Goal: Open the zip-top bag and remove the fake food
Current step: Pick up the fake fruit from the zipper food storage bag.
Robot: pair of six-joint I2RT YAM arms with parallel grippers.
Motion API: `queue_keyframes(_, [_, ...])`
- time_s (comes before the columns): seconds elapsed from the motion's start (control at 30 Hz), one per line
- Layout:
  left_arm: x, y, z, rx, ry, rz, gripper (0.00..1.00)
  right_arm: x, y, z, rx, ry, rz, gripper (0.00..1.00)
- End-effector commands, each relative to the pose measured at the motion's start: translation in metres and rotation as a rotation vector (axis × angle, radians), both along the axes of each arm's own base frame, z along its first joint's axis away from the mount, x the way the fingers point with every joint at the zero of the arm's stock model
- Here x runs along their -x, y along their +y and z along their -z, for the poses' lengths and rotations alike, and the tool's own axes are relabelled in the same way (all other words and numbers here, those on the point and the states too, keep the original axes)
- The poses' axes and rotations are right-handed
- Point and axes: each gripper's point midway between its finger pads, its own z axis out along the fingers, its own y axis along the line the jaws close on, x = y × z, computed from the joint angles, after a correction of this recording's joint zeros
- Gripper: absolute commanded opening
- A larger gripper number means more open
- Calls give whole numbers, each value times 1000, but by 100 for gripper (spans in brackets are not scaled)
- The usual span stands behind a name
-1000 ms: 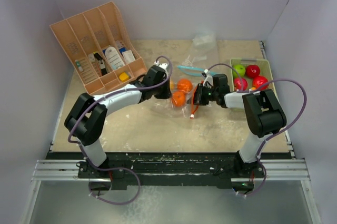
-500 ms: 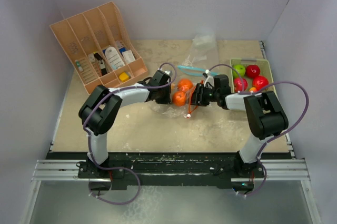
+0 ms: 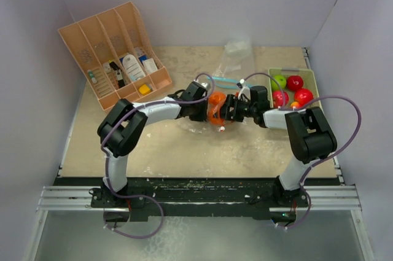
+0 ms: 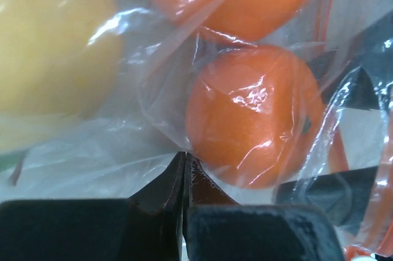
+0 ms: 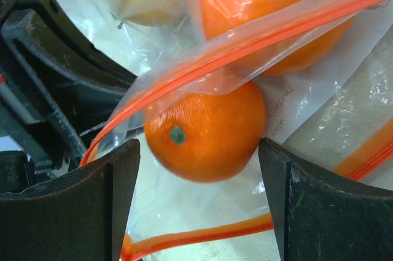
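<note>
Both arms reach inward and meet mid-table. The left gripper, jaws pressed together, pinches the clear film of the zip-top bag. The right gripper, jaws spread wide, straddles an orange fruit at the bag's mouth. More fake food sits in the tray on the right.

Left arm: rises from its base at the near edge of the desk, elbow folded at the left, forearm stretched low to the right toward the middle.
Left pincer: 2 fingers pressed together, nipping a fold of zip-top bag film.
Right arm: elbow folded high above its base, forearm stretched low to the left toward the middle.
Right pincer: 2 fingers spread wide apart.
Both pincers: tips face each other, near one another, above mid-desk.
</note>
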Motion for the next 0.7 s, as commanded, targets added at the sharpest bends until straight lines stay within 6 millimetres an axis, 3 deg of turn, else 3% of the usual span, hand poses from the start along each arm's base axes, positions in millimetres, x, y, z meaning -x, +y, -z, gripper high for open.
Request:
queue_keyframes(0.0, [2,-40,-19,74,-37,82,0,-11,6,-6,-15,-44,-27,81])
queue_keyframes(0.13, [6,-46,-22,74,-41,100,0,-9,4,-2,5,-36,-34,79])
queue_keyframes(0.23, [7,-37,-18,44,-31,74,0,-5,3,-6,10,-29,-38,63])
queue_keyframes(0.47, [4,4,-3,121,61,-77,0,-20,-13,-43,49,-72,45,39])
queue_keyframes(0.67, [-4,40,-3,129,76,-175,0,-41,-51,-80,119,-109,163,34])
